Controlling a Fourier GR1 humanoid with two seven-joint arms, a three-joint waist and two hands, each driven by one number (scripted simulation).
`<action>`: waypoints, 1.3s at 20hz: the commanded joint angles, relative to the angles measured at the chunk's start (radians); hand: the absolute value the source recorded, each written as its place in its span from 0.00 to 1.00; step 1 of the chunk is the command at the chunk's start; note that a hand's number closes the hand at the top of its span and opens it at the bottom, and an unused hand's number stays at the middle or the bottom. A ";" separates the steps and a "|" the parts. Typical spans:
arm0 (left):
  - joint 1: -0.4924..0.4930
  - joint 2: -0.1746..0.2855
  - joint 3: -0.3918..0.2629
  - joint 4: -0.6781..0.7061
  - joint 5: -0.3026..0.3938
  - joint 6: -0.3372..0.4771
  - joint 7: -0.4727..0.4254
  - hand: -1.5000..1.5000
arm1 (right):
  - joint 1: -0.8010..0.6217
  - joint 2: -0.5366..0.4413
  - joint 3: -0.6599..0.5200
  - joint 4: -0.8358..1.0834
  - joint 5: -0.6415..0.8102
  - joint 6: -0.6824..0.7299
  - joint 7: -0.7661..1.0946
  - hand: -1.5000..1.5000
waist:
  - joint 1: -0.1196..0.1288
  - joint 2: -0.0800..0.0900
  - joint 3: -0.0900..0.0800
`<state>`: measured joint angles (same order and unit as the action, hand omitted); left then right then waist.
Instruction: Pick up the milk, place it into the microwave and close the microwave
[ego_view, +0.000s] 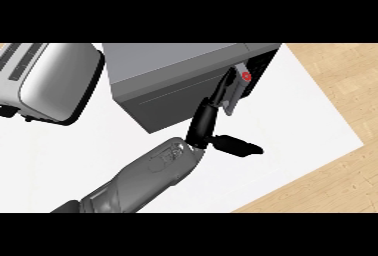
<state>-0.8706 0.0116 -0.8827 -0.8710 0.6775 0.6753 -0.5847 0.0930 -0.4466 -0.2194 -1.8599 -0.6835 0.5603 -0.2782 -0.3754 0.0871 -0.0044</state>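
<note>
Left hand (204, 124) here: it's stretching out ahead of me and a bit to the right, with the fingers (221, 92) running straight and close together. The thumb (236, 145) is sticking out wide to the right. So it's open and isn't gripping anything. My grey forearm (148, 172) is trailing back from it toward the lower left.

The milk (238, 92) is sitting right at my fingertips, just to their right. It's a pale carton leaning at a tilt, with a red cap (246, 76) at its far end. My fingers are lying along its left side and look like they're touching it, but I can't tell for sure.

The microwave (177, 55) is sitting beyond the hand and to its left, a big grey box. My fingers are crossing the right edge of its grey near face. Just right of the fingertips its dark opening (263, 65) is showing, and the milk is standing at the mouth of it. How far in it's sitting, I can't tell.

A white toaster (52, 80) is sitting way off to the left of the hand, well apart from it. The white counter (310, 120) is spreading out under my palm and thumb, and wood floor (347, 90) is showing further right.
</note>
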 joint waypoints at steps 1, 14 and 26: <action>-0.062 -0.011 0.022 0.051 0.035 0.005 0.009 0.00 | -0.021 -0.017 -0.008 0.008 -0.029 0.001 0.015 0.00 | -0.010 0.009 0.002; -0.075 -0.011 -0.009 0.080 0.109 0.004 -0.054 0.00 | -0.049 -0.061 -0.012 0.026 -0.079 0.010 0.060 0.00 | -0.021 0.015 0.003; -0.094 -0.012 -0.026 0.112 0.170 0.003 -0.092 0.00 | -0.075 -0.099 -0.022 0.023 -0.142 0.023 0.090 0.00 | -0.028 0.008 0.002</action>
<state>-0.9148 -0.0002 -0.9441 -0.8063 0.8112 0.6762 -0.6996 0.0267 -0.5293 -0.2384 -1.8368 -0.8052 0.5737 -0.1988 -0.3976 0.0911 -0.0020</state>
